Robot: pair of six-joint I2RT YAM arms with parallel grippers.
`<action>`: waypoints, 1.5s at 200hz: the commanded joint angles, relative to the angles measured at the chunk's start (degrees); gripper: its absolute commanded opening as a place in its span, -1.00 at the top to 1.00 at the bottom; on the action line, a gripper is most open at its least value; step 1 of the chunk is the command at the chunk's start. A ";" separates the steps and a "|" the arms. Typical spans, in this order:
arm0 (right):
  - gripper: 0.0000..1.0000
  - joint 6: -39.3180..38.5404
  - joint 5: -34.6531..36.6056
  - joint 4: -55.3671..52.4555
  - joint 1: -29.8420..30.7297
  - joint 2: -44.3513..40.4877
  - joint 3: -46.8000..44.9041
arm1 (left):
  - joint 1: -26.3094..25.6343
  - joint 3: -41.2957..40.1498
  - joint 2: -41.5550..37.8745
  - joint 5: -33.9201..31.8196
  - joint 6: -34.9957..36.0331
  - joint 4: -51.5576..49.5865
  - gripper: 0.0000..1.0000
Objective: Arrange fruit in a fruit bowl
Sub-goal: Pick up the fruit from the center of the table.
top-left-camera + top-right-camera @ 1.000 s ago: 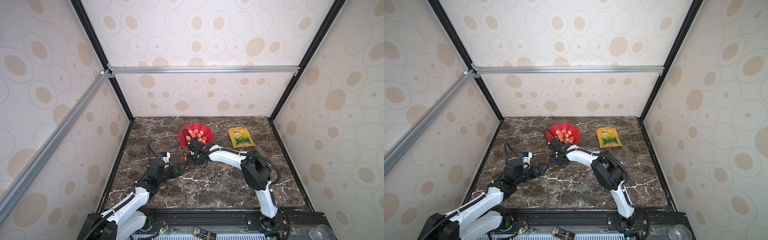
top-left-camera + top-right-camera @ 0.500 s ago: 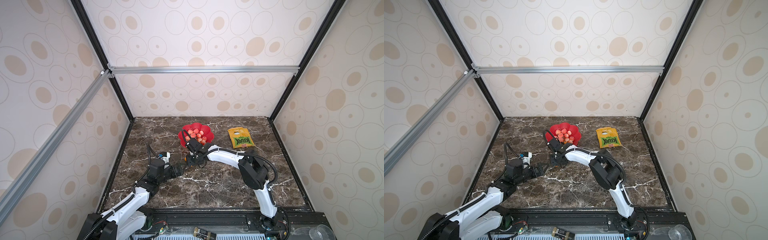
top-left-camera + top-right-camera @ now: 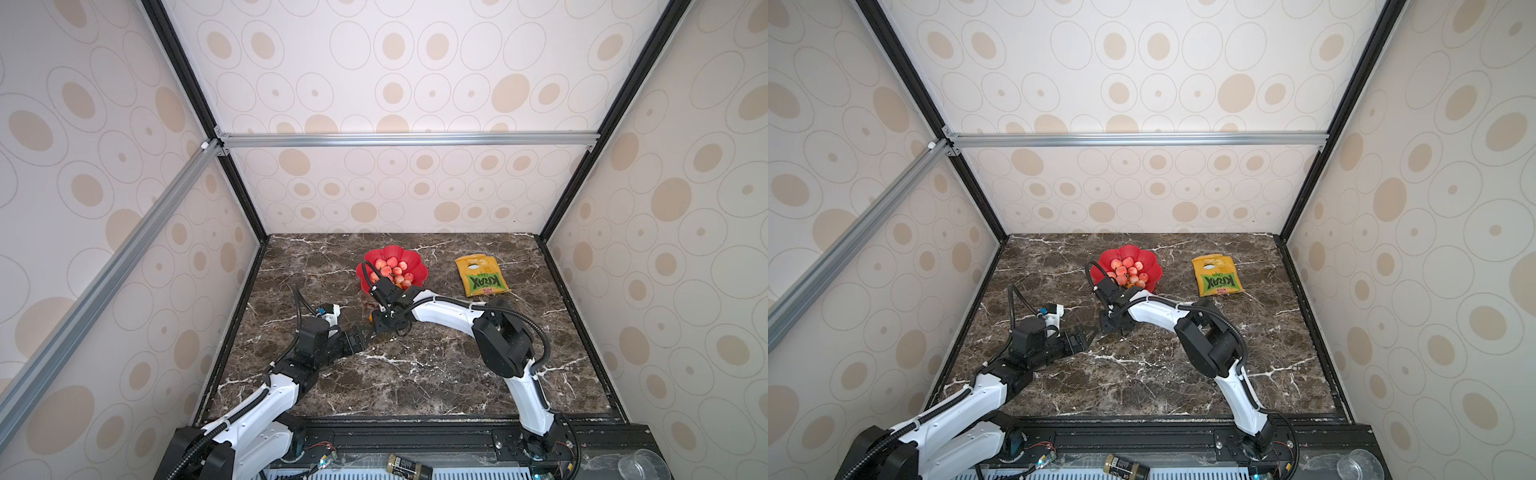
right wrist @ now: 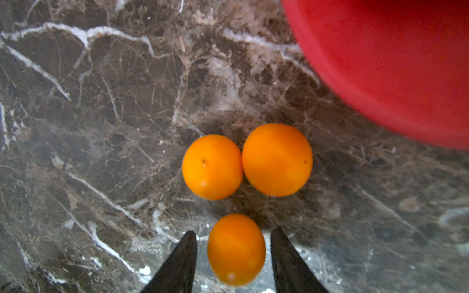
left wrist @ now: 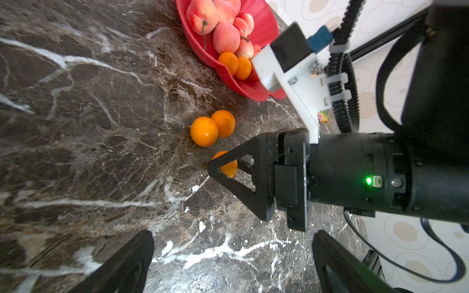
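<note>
The red fruit bowl point(image 3: 409, 254) point(image 3: 1144, 253) stands at the back middle of the marble table, holding pink-red fruit point(image 3: 390, 268) point(image 5: 225, 38) and two orange ones point(image 5: 229, 62). Three orange fruit lie on the table in front of it. My right gripper point(image 4: 234, 231) point(image 3: 384, 324) is down at the table, open, with its fingers either side of one orange fruit point(image 4: 236, 250) point(image 5: 229, 167) and a small gap on each side. The other two point(image 4: 212, 167) point(image 4: 277, 159) touch each other, between it and the bowl point(image 4: 393, 63). My left gripper point(image 5: 233, 234) point(image 3: 365, 332) hovers open and empty, close to the right one.
A yellow-green snack bag point(image 3: 480, 276) point(image 3: 1217, 276) lies flat to the right of the bowl. Patterned walls enclose the table on three sides. The two grippers are nearly touching near the table's middle left.
The right arm's elbow has drifted slightly left while its gripper stays low around the same orange fruit. The left arm has not moved.
</note>
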 commanded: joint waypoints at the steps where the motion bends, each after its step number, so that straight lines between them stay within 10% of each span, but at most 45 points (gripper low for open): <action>1: 0.00 0.11 0.68 -1.31 0.40 1.46 1.33 | -0.35 1.01 -0.18 -0.43 0.13 0.60 -0.96; 300: 0.18 0.19 0.70 -0.70 0.40 0.31 -0.34 | -0.36 0.59 -0.97 -0.86 -0.12 0.50 -0.96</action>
